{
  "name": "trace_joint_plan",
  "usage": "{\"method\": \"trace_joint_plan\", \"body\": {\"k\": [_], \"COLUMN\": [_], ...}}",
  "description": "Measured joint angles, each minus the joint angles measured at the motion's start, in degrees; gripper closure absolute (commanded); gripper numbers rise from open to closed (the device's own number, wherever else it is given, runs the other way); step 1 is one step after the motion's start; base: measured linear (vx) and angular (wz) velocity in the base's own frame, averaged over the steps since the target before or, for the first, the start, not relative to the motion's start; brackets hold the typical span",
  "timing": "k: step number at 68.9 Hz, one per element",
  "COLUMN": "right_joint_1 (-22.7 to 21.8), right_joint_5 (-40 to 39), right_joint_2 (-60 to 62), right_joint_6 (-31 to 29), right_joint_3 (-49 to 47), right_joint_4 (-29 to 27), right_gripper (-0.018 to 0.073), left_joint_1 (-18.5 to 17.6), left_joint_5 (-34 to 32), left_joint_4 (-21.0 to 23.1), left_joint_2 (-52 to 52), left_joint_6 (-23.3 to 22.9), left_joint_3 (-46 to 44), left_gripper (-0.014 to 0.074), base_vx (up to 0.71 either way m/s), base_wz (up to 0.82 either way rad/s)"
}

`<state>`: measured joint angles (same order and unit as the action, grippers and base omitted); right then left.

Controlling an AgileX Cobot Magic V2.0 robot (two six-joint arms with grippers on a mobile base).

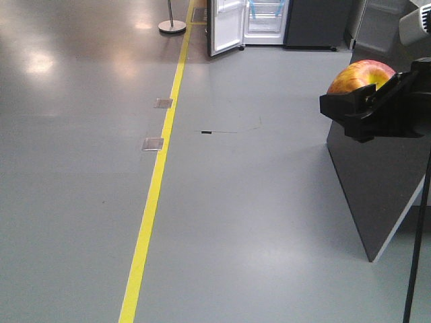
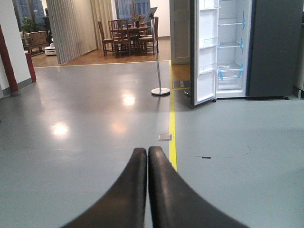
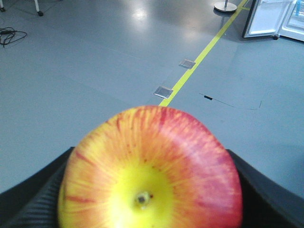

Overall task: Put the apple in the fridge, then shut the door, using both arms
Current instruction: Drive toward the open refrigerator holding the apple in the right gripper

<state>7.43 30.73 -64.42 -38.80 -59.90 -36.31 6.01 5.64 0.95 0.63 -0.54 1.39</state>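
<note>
The apple [image 3: 152,171], red blushed with yellow, fills the right wrist view with its stem dimple facing the camera. My right gripper [image 1: 367,108] is shut on it, a black finger [image 3: 33,194] on either side, held high at the right edge of the front view, where the apple [image 1: 360,75] shows above the jaws. My left gripper [image 2: 147,153] is shut and empty, its fingertips touching, pointing over the floor. The fridge [image 2: 230,47] stands far ahead with its white inside showing. Its door [image 2: 203,52] is swung wide open to the left.
A yellow floor line [image 1: 156,182] runs toward the fridge, with two metal floor plates [image 1: 153,143] beside it. A stanchion pole [image 2: 160,90] stands left of the open door. A dark slanted panel [image 1: 377,182] is close on my right. Dining furniture [image 2: 126,35] sits far back.
</note>
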Motion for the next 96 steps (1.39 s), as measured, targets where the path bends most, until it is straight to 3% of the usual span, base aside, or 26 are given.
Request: {"method": "trace_joint_plan", "body": {"k": [96], "right_joint_1": [0.0], "right_joint_5": [0.0], "right_joint_2": [0.0], "right_joint_6": [0.0], "right_joint_3": [0.0], "right_joint_4": [0.0], "right_gripper": [0.0503], "left_joint_1": [0.0], "left_joint_5": [0.0], "left_joint_4": [0.0], "left_joint_2": [0.0], "left_joint_6": [0.0], "left_joint_3": [0.0], "left_gripper": [0.0605], "base_vx": [0.23], "base_wz": [0.02]}}
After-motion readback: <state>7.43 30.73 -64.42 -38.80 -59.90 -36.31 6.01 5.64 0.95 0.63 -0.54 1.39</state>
